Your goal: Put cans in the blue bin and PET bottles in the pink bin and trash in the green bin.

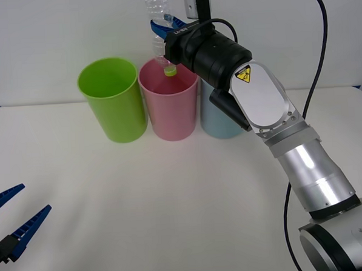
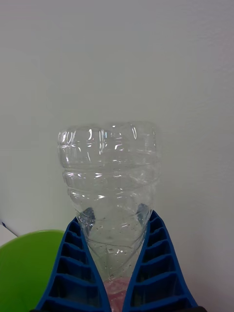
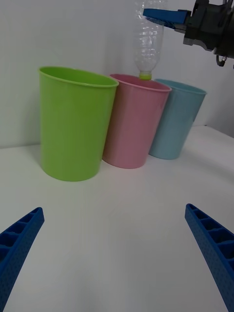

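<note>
Front view: I have the right gripper (image 1: pixel 159 28) clenched on the bottle (image 1: pixel 158 27), held cap-down with the cap just over the pink bin (image 1: pixel 169 109). I judge this the drop step; next I need only release, once the cap is centred over the rim. Green bin (image 1: pixel 111 106) stands beside pink on one side, blue bin (image 1: pixel 218 122) on the other; I see nothing inside green. The left gripper (image 1: pixel 14 218) waits with jaws spread, held above the worktop (image 1: pixel 172 203), well apart from pink.

Right wrist view: my jaws pinch the bottle's (image 2: pixel 108 195) crinkled body; pink shows below.

Left wrist view: the bottle (image 3: pixel 147 44) hangs above pink's (image 3: pixel 134 126) rim.
</note>
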